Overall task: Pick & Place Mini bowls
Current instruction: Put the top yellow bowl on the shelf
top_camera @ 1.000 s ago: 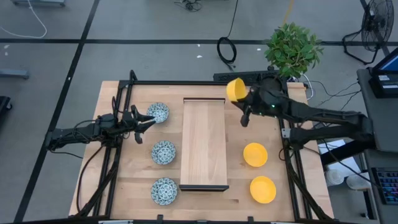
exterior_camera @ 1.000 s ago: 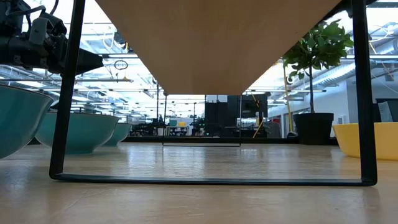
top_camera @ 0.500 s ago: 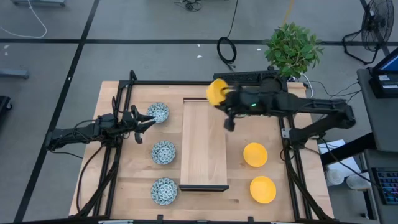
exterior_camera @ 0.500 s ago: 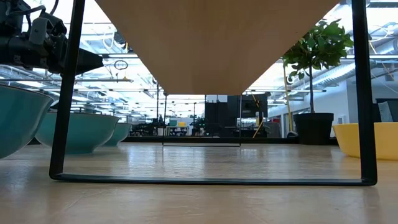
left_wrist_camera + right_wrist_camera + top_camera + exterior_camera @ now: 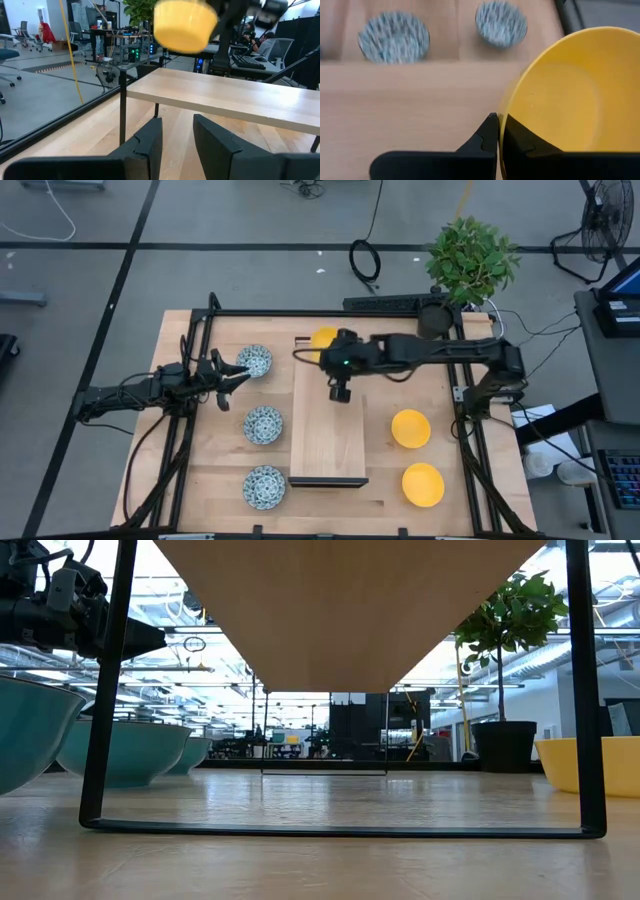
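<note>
Over the last second the right gripper [image 5: 330, 350] has swung from beside the potted plant [image 5: 470, 258] to above the far end of the wooden tray [image 5: 327, 442], its fingers pinched on the rim of a yellow mini bowl [image 5: 322, 338]. The bowl hangs tilted over the tray top, apparently not yet touching it; set-down looks near. Two yellow bowls [image 5: 410, 428] lie in front and to the right of this gripper, off the tray. The left gripper [image 5: 238, 371] has stayed put, fingers partly apart and empty, its tips just beside a patterned mini bowl [image 5: 254, 361]. No readable brand, label or writing shows
</note>
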`<control>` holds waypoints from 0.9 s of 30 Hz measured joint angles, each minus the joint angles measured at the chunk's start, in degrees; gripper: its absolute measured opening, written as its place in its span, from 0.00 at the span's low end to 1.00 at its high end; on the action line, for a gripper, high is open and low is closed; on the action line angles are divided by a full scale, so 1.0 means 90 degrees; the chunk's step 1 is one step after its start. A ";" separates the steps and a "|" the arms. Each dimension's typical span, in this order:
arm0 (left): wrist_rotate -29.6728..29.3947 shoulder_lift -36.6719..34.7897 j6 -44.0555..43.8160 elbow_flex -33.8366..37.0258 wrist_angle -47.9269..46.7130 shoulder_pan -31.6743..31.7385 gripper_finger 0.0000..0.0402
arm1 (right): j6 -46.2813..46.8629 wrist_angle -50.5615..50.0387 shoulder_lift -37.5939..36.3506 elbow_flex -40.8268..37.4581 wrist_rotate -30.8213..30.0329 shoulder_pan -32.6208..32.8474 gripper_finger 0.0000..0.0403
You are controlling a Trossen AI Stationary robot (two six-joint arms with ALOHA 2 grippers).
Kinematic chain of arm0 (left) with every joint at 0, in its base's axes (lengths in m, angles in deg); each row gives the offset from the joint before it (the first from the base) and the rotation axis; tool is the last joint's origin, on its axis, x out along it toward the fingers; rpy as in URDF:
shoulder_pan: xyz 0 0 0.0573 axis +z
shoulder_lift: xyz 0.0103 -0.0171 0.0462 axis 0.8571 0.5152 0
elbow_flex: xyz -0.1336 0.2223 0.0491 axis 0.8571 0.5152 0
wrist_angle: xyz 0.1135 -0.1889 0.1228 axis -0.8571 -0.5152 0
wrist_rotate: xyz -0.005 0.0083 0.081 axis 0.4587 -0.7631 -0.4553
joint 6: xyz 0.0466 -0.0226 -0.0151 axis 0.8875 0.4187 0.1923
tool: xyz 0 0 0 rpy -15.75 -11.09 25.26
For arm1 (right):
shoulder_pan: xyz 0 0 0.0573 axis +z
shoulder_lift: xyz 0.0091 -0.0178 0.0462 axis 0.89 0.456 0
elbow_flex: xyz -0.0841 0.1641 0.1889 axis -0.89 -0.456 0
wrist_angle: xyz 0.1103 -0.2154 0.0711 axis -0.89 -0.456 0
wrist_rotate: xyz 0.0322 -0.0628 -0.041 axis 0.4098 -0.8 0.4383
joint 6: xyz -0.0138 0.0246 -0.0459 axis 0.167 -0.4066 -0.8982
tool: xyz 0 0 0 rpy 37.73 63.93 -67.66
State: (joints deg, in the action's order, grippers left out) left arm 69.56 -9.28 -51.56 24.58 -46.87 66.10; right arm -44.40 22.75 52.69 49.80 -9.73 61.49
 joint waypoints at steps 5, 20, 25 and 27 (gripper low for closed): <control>0.0002 0.0000 0.0000 0.0000 0.0000 0.0001 0.28 | 0.0246 -0.0324 0.0364 -0.0002 0.0009 0.0000 0.00; 0.0002 0.0000 0.0000 0.0000 -0.0002 0.0000 0.28 | 0.0265 -0.0495 0.0503 0.0000 0.0012 0.0000 0.02; 0.0002 0.0000 0.0000 0.0000 -0.0001 -0.0001 0.28 | 0.0518 -0.0441 0.0503 0.0000 0.0012 0.0000 0.06; 0.0002 0.0000 -0.0002 0.0000 0.0000 0.0000 0.28 | 0.0520 -0.0442 0.0503 0.0000 0.0014 0.0000 0.07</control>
State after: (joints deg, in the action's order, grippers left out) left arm 69.58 -9.28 -51.58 24.58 -46.87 66.10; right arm -39.73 18.77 57.21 49.80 -9.60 61.49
